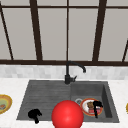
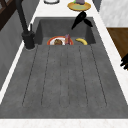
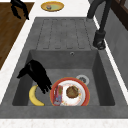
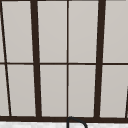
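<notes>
**Right hand hangs over a loaded plate in the sink basin**

A black right hand hovers inside the deep basin of a grey sink, fingers pointing down and loosely spread, closed on nothing. In the right side view it hangs at the near-left edge of a red-rimmed plate, between that plate and a banana lying on the basin floor. The plate sits flat on the basin floor just in front of the drain and carries a round brown piece of food and a small reddish packet, the packet on the side nearest the hand. Whether the fingertips touch the plate rim cannot be told; the front view puts the hand over the plate's right half, so it reads as poised above the plate rather than gripping it.

The left hand floats idle at the front-left corner of the sink, out in front of the worktop's front edge, its fingers curled and holding nothing. A black faucet rises behind the sink, its spout turned towards the basin. A red ball fills the foreground in front of the sink, and a yellow dish rests on the worktop beyond the draining board.
</notes>
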Motion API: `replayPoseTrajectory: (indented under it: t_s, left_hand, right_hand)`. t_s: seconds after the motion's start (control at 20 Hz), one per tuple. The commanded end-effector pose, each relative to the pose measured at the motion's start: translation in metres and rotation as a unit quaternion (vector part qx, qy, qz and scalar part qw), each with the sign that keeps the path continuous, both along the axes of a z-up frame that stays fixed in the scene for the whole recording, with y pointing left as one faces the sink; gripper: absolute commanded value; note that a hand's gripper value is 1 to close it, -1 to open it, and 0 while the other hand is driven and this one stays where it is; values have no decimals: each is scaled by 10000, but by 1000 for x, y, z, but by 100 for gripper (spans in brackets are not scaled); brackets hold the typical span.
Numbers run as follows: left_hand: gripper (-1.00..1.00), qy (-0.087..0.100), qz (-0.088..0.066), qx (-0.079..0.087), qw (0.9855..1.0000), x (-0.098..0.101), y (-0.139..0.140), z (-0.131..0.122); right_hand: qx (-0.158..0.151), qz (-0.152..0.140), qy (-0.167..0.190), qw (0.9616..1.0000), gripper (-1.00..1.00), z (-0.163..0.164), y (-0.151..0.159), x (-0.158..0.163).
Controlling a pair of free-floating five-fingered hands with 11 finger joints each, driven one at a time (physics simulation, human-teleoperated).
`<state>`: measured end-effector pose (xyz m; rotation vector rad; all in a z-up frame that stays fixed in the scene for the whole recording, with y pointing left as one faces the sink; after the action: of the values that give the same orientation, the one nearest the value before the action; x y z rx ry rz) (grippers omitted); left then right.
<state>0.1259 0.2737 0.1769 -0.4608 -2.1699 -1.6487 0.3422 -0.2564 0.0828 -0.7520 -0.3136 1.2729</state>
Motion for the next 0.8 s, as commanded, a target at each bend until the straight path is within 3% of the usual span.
replayPoseTrajectory:
  t_s: [0.0,0.3,0.55,0.6,0.7,0.75]
  left_hand:
    - [0,0,0,0,10000,0,0,0]
    - [0,0,0,0,10000,0,0,0]
    - [0,0,0,0,10000,0,0,0]
    - [0,0,0,0,10000,0,0,0]
    - [0,0,0,0,10000,0,0,0]
    - [0,0,0,0,10000,0,0,0]
  right_hand:
    - [113,-1,-72,9999,-100,-18,7,-6]
    - [175,122,581,9981,-100,-44,1,16]
    - [373,331,1524,9871,-100,-58,-2,24]
    - [422,383,1531,9866,-100,-36,-6,33]
    - [345,401,1878,9808,-100,-5,-5,37]
    - [326,398,1855,9813,-100,-2,-6,42]
